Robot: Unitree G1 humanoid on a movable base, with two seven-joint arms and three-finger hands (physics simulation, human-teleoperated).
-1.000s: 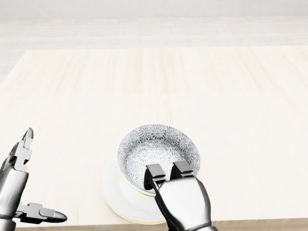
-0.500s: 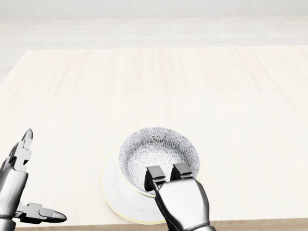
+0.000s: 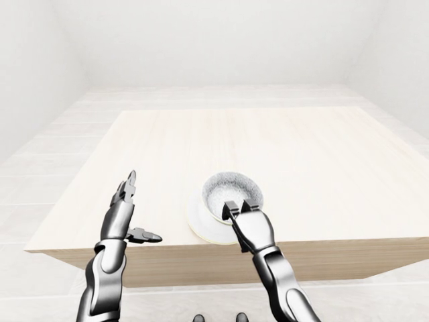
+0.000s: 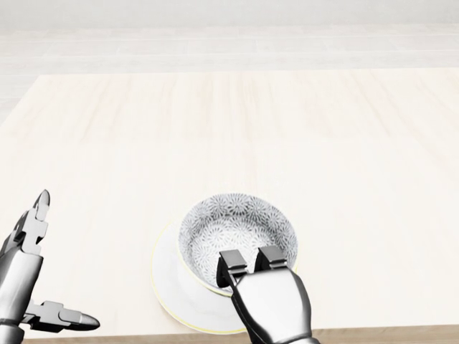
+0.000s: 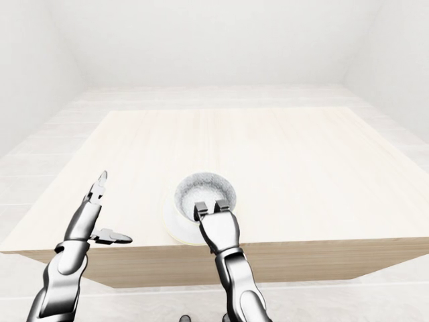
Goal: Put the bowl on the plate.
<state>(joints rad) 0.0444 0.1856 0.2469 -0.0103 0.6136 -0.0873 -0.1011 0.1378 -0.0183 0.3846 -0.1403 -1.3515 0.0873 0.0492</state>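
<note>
A bowl with a grey flower pattern inside sits over the white plate near the bottom edge of the wooden table in the head view. My right hand grips the bowl's near rim, two fingers hooked over the rim into the bowl; the thumb is hidden behind the wall. My left hand hovers at the lower left, fingers spread apart and holding nothing, well clear of the plate.
The table's near edge runs just below the plate. A pale tiled floor surrounds the table, with white walls beyond.
The bowl has sunk a little lower onto the plate with my right hand still on its rim. The left hand has not moved.
</note>
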